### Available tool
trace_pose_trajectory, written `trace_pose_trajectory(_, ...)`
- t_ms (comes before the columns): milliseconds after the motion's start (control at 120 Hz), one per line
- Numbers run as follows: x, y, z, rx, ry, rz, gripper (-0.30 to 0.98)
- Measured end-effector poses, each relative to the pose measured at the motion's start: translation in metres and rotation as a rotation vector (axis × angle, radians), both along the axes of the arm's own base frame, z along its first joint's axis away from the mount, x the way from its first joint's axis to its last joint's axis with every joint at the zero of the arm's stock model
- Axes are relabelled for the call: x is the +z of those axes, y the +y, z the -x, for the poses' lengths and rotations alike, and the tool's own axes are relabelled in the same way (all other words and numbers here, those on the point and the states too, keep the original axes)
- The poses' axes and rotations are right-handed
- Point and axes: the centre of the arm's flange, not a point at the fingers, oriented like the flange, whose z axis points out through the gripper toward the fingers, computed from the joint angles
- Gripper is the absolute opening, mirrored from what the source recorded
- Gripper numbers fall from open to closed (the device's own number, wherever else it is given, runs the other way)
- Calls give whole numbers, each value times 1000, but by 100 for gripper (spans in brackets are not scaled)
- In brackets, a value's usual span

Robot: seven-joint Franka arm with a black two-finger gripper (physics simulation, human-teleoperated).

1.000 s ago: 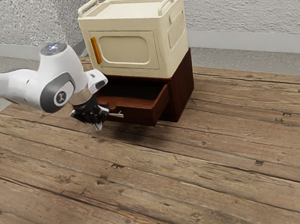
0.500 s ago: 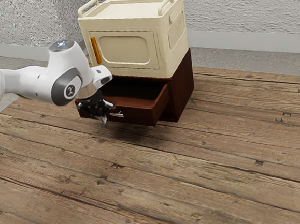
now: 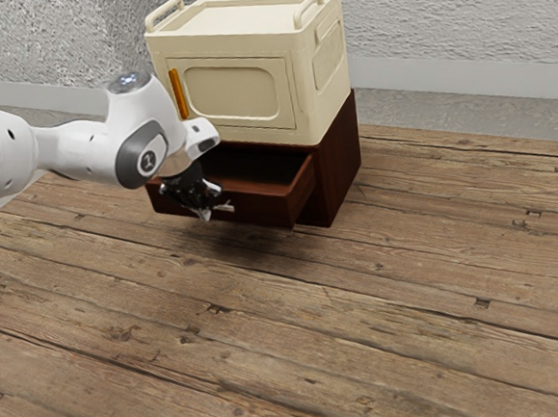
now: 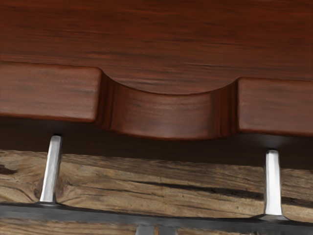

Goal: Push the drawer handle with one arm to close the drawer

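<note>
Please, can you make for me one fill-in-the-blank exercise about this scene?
The drawer is not closed; it is ____.
The cream cabinet has a door handle coloured ____.
The drawer's handle is joined to it by ____ metal posts.
The gripper is nearer the drawer's ____ than its back.
Missing words: open; orange; two; front.

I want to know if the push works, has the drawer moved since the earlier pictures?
Yes, slightly: the drawer has slid inward, toward the brown cabinet, but remains open.
</note>
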Motion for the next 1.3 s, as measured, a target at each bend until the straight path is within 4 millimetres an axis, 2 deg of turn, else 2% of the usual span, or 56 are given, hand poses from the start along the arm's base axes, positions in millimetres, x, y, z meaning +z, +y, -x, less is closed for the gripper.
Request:
trace_pose_trajectory(458,-4,13,-37,-58,-34,-6,-10)
trace_pose_trajectory(667,0,11,-54,-93,-59,-6,-10)
trace_pose_trajectory(1300,2,23,-103,-139,-137,-14,-10)
